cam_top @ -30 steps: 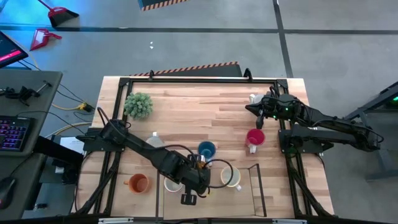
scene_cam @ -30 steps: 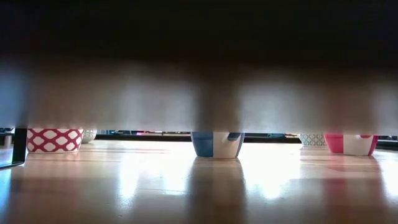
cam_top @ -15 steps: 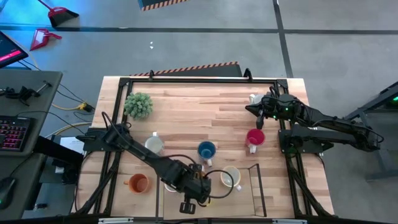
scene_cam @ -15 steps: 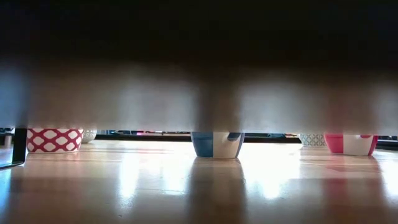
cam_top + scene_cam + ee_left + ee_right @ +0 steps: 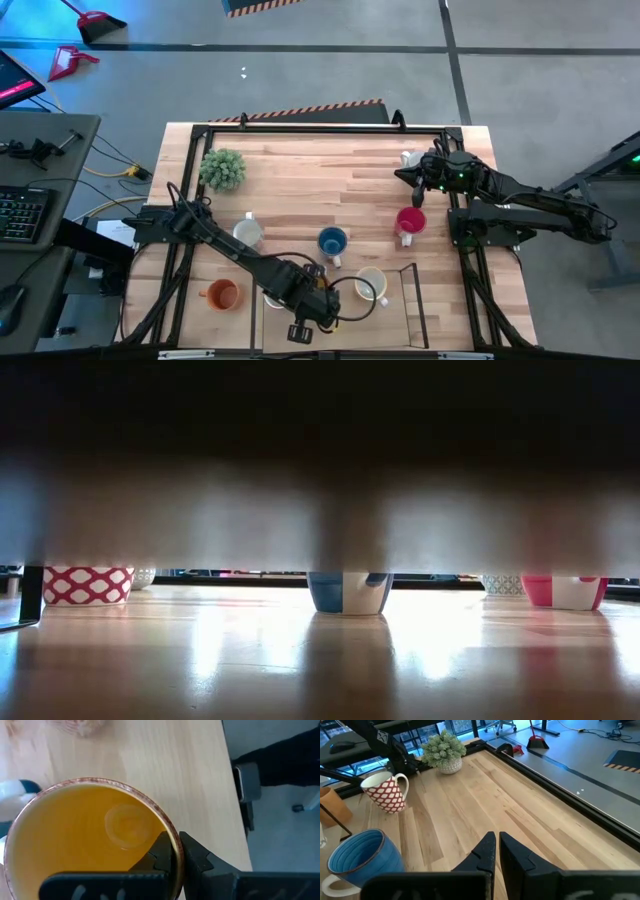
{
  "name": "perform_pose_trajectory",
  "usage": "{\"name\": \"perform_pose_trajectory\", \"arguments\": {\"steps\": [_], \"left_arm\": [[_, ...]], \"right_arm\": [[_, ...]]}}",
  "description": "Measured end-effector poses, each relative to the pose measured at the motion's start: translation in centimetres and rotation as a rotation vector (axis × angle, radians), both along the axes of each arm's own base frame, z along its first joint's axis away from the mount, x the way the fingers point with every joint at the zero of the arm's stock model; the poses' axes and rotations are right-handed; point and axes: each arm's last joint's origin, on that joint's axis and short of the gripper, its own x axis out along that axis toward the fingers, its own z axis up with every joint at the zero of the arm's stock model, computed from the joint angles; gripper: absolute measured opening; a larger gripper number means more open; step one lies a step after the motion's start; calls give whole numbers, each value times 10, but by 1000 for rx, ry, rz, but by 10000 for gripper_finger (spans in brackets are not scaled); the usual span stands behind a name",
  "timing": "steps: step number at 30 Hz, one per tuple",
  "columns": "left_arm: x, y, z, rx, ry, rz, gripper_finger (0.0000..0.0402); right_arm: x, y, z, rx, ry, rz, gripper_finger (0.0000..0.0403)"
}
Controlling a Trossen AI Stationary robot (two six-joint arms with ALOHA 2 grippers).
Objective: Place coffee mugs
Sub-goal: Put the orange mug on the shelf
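Wooden table (image 5: pixel 330 190), left claw (image 5: pixel 172 851) pinched on orange-lined mug (image 5: pixel 90 840) rim at near edge.

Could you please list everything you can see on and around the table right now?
Orange mugs: two; one near the table's front left, one with its rim pinched by the left gripper.
Blue mug: one, centre front.
Red mug: one, right of centre.
Red-and-white patterned mug: one, near the plant.
Cream mug: one, front, right of the blue mug.
White mug: one, far right, beside the right gripper.
Potted plant: one, green, far left.
Table: one, light wood.
Left gripper: shut on the orange mug's rim at the front edge.
Right gripper: shut, empty, far right.
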Motion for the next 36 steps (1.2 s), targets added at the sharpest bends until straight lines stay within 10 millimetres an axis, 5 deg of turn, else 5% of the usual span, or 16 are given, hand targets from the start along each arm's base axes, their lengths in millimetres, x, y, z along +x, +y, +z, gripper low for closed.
{"name": "perform_pose_trajectory", "arguments": {"steps": [17,36], "left_arm": [[1,-1,-3,-5,4,-55,40],[1,-2,-2,-2,3,-15,133]], "right_arm": [[0,0,0,0,0,0,12],[-2,1,-4,27,42,-4,12]]}}
